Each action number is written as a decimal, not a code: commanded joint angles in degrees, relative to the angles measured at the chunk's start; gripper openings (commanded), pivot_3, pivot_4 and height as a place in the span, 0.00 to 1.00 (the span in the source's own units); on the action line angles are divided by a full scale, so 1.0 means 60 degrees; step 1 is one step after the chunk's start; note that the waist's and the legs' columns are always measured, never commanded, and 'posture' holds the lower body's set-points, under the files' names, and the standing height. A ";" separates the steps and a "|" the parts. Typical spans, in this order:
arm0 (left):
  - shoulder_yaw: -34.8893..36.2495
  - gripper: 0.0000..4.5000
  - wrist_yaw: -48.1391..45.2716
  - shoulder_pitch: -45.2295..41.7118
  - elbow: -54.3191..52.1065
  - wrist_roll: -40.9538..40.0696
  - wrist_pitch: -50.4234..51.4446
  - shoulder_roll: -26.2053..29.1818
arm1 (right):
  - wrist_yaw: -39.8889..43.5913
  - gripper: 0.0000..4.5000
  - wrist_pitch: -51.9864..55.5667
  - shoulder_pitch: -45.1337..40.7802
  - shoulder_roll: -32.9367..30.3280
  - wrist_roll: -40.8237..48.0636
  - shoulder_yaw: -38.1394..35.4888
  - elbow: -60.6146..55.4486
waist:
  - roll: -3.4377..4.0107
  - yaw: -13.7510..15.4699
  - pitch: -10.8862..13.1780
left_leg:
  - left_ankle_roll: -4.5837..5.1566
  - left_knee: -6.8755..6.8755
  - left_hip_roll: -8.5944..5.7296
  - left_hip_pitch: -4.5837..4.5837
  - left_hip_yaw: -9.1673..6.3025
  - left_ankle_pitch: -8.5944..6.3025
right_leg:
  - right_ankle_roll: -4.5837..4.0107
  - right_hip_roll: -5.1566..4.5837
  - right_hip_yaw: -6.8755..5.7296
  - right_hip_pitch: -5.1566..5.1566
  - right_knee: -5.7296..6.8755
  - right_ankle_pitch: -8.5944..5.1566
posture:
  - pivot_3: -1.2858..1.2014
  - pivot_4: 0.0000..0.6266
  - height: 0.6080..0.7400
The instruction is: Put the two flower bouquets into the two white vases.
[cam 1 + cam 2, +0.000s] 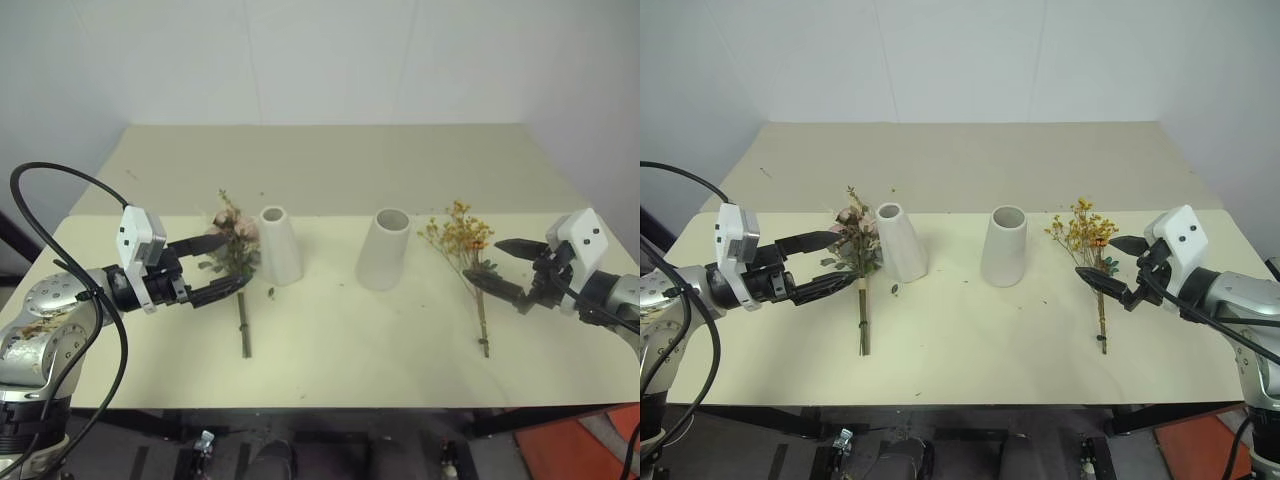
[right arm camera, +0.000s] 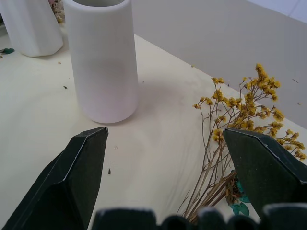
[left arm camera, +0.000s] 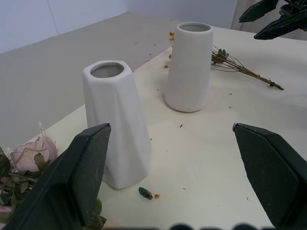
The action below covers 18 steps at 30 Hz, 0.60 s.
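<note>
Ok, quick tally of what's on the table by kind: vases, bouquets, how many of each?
White vases: 2, the slim vase and the stouter vase, both standing and without flowers.
Bouquets: 2, the pink rose bouquet and the yellow-orange spray, both lying on the table.
Total: 4.

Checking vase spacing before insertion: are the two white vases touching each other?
Apart. The left eye view shows bare table between the slim vase and the stout vase.
</note>
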 commanded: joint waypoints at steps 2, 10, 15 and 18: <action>0.0309 0.99 -0.0024 0.0012 -0.0282 -0.0081 -0.0205 0.0082 | -0.0016 1.00 -0.0032 -0.0125 -0.0179 0.0028 -0.0179 -0.0230 | 0.0000 0.0000 0.0000 | 0.0000 0.0000 0.0000 0.0000 0.0000 0.0000 | 0.0000 0.0000 0.0000 0.0000 0.0000 0.0000 | 0.52 0.24 1.00; 0.0286 0.99 -0.0016 -0.0009 -0.0276 -0.0087 -0.0210 0.0060 | -0.0053 1.00 0.0002 -0.0135 -0.0179 0.0015 -0.0177 -0.0233 | 0.0000 0.0001 0.0000 | 0.0000 0.0000 0.0000 0.0000 0.0000 0.0000 | 0.0000 0.0000 0.0000 0.0000 0.0000 0.0000 | 0.52 0.24 1.00; 0.0190 0.99 -0.0043 -0.0113 -0.0238 -0.0089 -0.0224 0.0021 | -0.0232 1.00 0.0153 -0.0141 -0.0179 -0.0074 -0.0095 -0.0232 | 0.0000 0.0001 0.0000 | 0.0000 0.0000 0.0000 0.0000 0.0000 0.0000 | 0.0000 0.0000 0.0000 0.0000 0.0000 0.0000 | 0.52 0.24 1.00; 0.0106 0.99 -0.0121 -0.0223 -0.0155 -0.0076 -0.0266 0.0003 | -0.0318 1.00 0.0259 -0.0136 -0.0170 -0.0081 -0.0090 -0.0289 | 0.0000 0.0002 0.0000 | 0.0000 0.0000 0.0000 0.0000 0.0000 0.0000 | 0.0000 0.0000 0.0000 0.0000 0.0000 0.0000 | 0.52 0.24 1.00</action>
